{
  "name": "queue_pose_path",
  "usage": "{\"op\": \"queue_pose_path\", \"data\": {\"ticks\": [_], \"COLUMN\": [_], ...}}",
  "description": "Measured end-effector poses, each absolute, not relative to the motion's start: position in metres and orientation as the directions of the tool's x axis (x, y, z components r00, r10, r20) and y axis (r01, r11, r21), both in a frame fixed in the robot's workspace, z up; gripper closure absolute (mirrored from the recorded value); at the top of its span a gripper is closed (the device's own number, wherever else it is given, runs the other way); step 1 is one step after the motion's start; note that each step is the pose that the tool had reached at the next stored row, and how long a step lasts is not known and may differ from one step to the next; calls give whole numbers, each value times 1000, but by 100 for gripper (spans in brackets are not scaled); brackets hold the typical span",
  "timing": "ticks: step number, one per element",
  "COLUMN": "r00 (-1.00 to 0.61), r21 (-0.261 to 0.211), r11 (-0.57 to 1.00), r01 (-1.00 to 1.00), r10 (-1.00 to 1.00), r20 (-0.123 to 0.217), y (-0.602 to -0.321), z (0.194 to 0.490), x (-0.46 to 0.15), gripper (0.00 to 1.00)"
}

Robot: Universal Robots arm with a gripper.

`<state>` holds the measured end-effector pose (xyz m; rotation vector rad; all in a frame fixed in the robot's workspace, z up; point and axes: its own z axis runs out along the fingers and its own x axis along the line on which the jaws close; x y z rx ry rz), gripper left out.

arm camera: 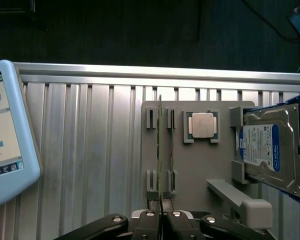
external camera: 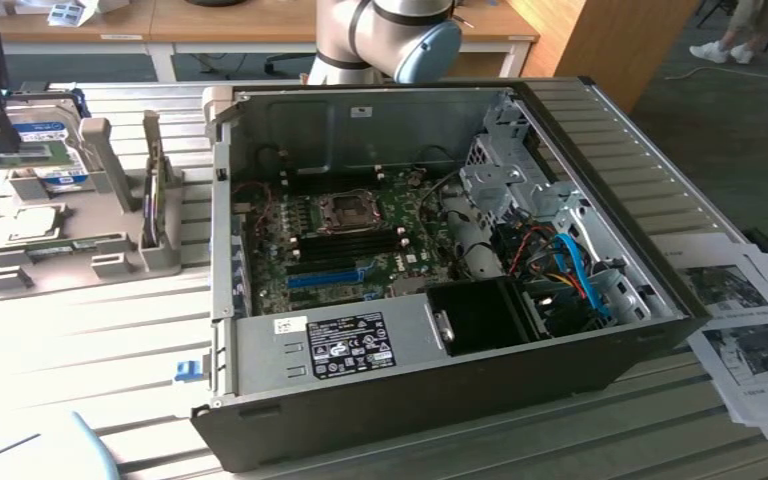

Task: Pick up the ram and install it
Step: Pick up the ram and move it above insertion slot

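Ram (arm camera: 160,150) is held on its thin edge in the tool above a grey holder (arm camera: 200,170), so from above it reads as one narrow green line; the holder lies on the slatted desk (arm camera: 90,160) close to the desk's edge at the exterior view's left, well apart from the open computer case (external camera: 451,400) that takes the desk's middle. The relation that matters: the ram's long axis runs straight away from the tool (arm camera: 160,217), toward that desk edge, and it lines up with the tool's own centre line (the green line and the tool's midline look like one stroke); the stick sits between the tool's fingers and sticks out on both sides of them; the tool is closed on the stick. Below the ram in the holder lie a processor chip (arm camera: 202,124) and, further along, a hard drive (arm camera: 270,155) leaning in its stand; a tablet (arm camera: 5,130) rests on the desk on the ram's other side. By my reading the ram is already lifted, since it sits in the closed tool above the slots; the motherboard (external camera: 344,240) in the case lies well apart from it.
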<state>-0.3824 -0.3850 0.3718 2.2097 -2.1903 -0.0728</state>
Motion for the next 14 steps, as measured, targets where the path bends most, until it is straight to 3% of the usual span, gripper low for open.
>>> {"op": "queue_pose_path", "data": {"ticks": [14], "r00": [8], "r21": [54], "r11": [-9], "r01": [-999], "r10": [-1000], "r20": [-13], "y": [-385], "z": [372], "x": [-366], "gripper": [89]}}
